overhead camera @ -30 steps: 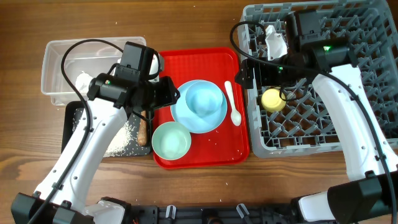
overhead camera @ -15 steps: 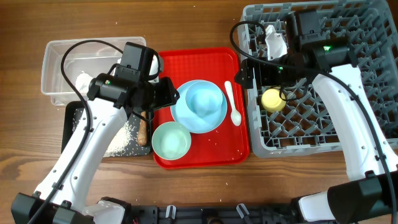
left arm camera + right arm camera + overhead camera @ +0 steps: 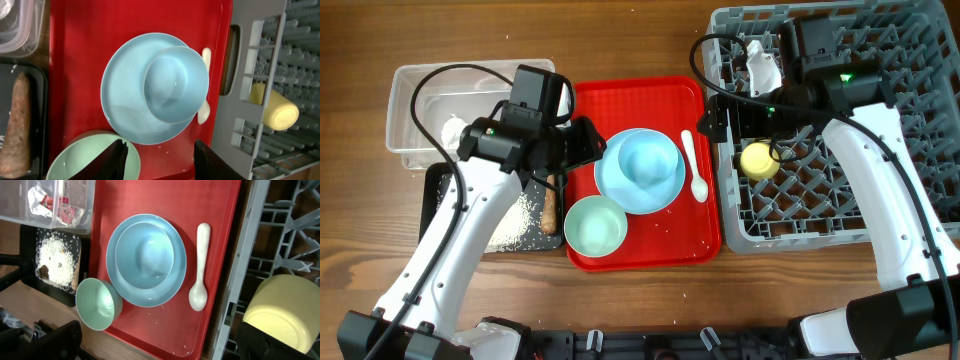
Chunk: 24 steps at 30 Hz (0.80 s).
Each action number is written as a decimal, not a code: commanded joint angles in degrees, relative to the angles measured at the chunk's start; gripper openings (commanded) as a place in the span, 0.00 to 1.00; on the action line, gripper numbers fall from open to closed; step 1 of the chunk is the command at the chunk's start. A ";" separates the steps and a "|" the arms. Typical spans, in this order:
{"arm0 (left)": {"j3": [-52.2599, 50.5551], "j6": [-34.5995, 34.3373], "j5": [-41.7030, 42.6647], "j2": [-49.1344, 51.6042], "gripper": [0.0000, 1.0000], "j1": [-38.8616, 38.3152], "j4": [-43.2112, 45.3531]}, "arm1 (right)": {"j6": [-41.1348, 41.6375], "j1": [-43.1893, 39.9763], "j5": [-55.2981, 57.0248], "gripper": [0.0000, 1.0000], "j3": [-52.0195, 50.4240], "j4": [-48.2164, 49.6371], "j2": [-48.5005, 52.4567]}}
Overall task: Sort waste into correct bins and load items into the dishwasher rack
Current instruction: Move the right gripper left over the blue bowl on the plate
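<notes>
My left claw (image 3: 159, 146) stands partly open and empty at lower centre, above the light blue plate (image 3: 125, 110); my right claw (image 3: 160, 339) is fully open, empty.

- No text, brand, number or sign can be read in any view.
- The small red snack wrapper (image 3: 65, 210) in the clear tub (image 3: 86, 221) carries fine print, too blurred to read.
</notes>
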 commanded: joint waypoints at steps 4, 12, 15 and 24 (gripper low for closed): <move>0.68 -4.26 -0.35 -0.87 0.46 -0.96 -2.03 | -1.01 -0.09 -1.14 1.00 0.48 0.22 0.13; 0.68 -3.96 -3.69 -0.72 0.50 -0.96 -3.30 | -1.09 -0.09 11.04 1.00 0.48 8.85 0.11; 0.68 -3.98 -3.67 -0.48 0.49 -0.96 -3.30 | -1.11 -0.09 12.37 1.00 0.48 12.57 0.11; 0.59 -3.93 -5.11 0.96 0.36 -0.94 -3.54 | -1.05 -0.09 12.37 1.00 0.48 14.75 0.11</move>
